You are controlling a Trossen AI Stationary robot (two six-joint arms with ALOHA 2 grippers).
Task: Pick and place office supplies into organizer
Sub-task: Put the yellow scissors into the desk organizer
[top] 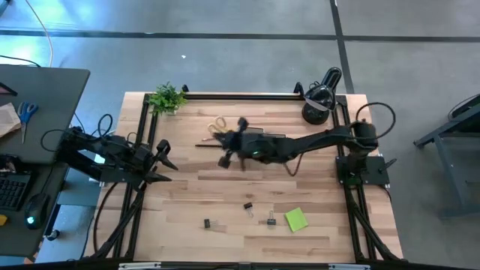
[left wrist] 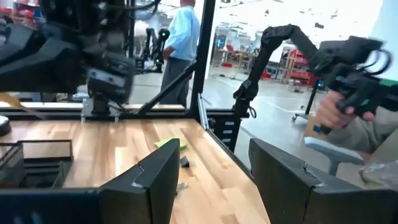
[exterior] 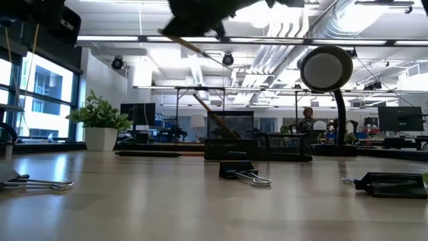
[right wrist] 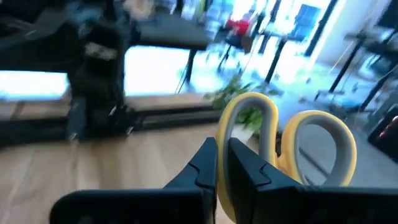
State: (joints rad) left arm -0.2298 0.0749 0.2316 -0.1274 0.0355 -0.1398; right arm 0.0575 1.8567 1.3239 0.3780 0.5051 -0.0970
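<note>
My right gripper (top: 231,136) reaches from the table's right side over the black organizer (top: 264,141) and is shut on the yellow-handled scissors (right wrist: 292,146), whose handle loops (top: 217,124) point toward the far-left corner. In the low view the organizer (exterior: 257,144) stands on the table near the far edge, with an orange pencil (exterior: 208,115) leaning in its taller mesh section. The lime-green sticky pad (top: 295,219) and three black binder clips (top: 247,206) lie on the near part of the table. My left gripper (top: 161,159) waits open at the table's left edge. My right gripper pinches one yellow handle loop (right wrist: 224,127) of the scissors between its two fingers (right wrist: 200,167). Both loops stick out past the fingertips. The blades are hidden behind the gripper. The scissors appear lifted off the table.
A black domed lamp (top: 319,99) stands at the far right corner and a small green plant (top: 166,97) at the far left corner. A dark thin stick (top: 207,145) lies left of the organizer. People show in the room beyond the table. Blue-handled scissors (top: 26,112) lie on a side desk.
</note>
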